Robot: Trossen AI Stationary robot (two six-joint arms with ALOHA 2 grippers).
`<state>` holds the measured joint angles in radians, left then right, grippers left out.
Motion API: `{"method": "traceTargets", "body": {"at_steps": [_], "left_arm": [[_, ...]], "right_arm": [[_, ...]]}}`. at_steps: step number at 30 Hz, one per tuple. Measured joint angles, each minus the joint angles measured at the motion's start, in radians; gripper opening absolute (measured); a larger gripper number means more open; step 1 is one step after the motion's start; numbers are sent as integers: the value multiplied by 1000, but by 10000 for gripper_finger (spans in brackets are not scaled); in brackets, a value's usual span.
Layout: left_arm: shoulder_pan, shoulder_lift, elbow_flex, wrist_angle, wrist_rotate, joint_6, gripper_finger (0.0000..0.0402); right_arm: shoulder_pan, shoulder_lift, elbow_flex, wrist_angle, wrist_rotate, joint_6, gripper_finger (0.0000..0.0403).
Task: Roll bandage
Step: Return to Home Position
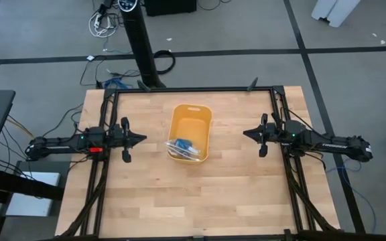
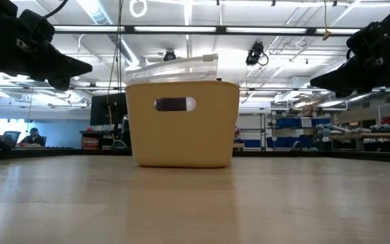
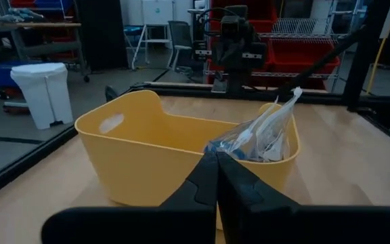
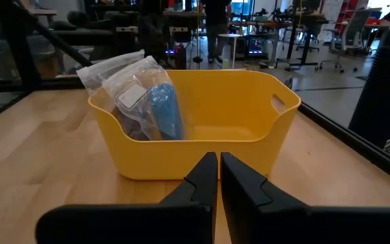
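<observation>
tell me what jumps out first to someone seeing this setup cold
The yellow bin stands alone in the middle of the wooden table. A clear plastic bag leans at one end of it, with the blue bandage inside. On either side, the left gripper and the right gripper hang shut above the table, apart from the bin and both pointing at it.

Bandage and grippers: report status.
Left gripper shut, empty, left of bin. Right gripper shut, empty, right of it. Bandage in bag inside bin. Nothing blocking.
</observation>
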<state>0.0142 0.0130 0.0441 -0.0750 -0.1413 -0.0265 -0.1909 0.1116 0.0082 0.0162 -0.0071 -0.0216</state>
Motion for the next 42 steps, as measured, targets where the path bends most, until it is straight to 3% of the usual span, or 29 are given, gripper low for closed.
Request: {"method": "traceTargets", "body": {"at_steps": [6,13,24,42], "left_arm": [[0,0,0,-2,0,-35,7],[0,0,-3,15,-1,98,7],[0,0,-5,163,-3,101,7],[0,0,-3,166,-1,101,7]], "right_arm": [[0,0,0,0,-1,-14,22],[0,0,0,5,-1,-32,22],[0,0,-1,6,-1,-33,22],[0,0,-2,6,-2,-33,23]]}}
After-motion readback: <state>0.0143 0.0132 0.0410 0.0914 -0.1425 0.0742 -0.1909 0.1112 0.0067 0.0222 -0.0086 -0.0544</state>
